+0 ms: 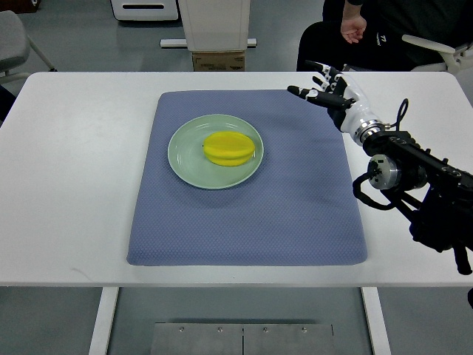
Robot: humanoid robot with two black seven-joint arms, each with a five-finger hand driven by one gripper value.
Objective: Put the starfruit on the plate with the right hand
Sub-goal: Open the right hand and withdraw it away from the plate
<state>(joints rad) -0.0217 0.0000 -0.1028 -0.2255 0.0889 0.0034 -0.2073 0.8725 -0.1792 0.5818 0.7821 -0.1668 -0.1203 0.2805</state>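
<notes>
My right hand (330,86) is up near the far right corner of the blue mat (244,222), fingers (303,92) spread loose and pointing left, holding nothing. Palm's white w/ black finger segments; thumb side faces the near table edge. Fingertips hang just over the mat's far right corner, well apart from the plate. Behind the hand my wrist and forearm (403,159) run back diagonally to the right edge of the pic: black housing, a silver round joint, some looped black cable under it.

Starfruit (229,148) lies on the plate (185,159), yellow, roughly centre but a bit toward the right half. Plate's pale green, round, sits on the far-left part of the mat. Fruit is fully inside the rim, nothing else on the plate.

Mat is square-ish, dotted texture, lying flat on the white table (66,192).

Beyond the table's far edge: a person's hand (353,29) & dark sleeve at top right, seated by the look of it, not touching the table. A cardboard box (218,61) sits on the floor behind a white stand.
</notes>
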